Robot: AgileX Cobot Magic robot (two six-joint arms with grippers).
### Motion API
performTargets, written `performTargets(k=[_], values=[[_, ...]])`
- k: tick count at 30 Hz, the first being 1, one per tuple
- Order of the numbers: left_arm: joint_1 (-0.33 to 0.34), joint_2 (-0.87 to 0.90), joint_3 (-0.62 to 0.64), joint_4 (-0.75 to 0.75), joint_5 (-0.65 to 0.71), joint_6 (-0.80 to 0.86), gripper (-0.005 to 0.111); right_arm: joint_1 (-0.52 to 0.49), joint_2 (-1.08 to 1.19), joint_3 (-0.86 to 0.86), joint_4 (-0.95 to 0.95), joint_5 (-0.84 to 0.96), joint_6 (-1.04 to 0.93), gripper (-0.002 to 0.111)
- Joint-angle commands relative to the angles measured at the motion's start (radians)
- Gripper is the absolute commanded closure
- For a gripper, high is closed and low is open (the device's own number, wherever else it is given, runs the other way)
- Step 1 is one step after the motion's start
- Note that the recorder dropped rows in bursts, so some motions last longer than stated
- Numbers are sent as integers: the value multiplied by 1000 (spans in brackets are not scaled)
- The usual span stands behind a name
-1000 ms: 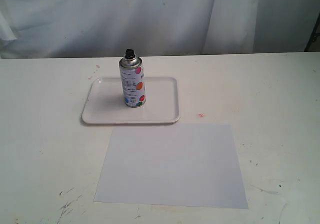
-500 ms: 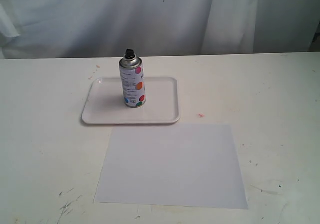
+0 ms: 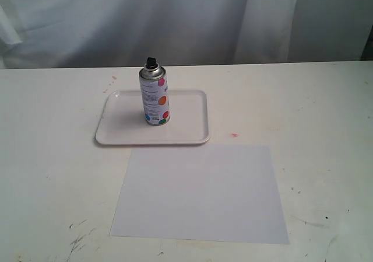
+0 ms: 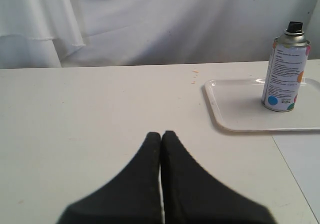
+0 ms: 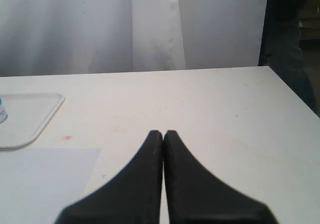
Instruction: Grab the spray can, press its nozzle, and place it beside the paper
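Black fingers on my left gripper (image 4: 161, 134) are pressed together with nothing between them. The right gripper (image 5: 163, 133) looks the same, pinched closed and empty. The can (image 3: 154, 95) stands upright on the tray (image 3: 186, 135), well ahead of my left gripper and off to one side, nozzle (image 3: 151, 61) on top. The paper (image 3: 201, 195) lies flat just beside the tray, nearer both grippers than the can is.
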Motion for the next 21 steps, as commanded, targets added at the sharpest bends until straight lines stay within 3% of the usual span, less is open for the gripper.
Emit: performTargets(k=[1,21], values=[[2,-4,5,4,-6,-11,107,-6,-8,4,-31,70,0,108],[2,-4,5,4,-6,-11,107,-6,-47,4,-41,139,36,108]])
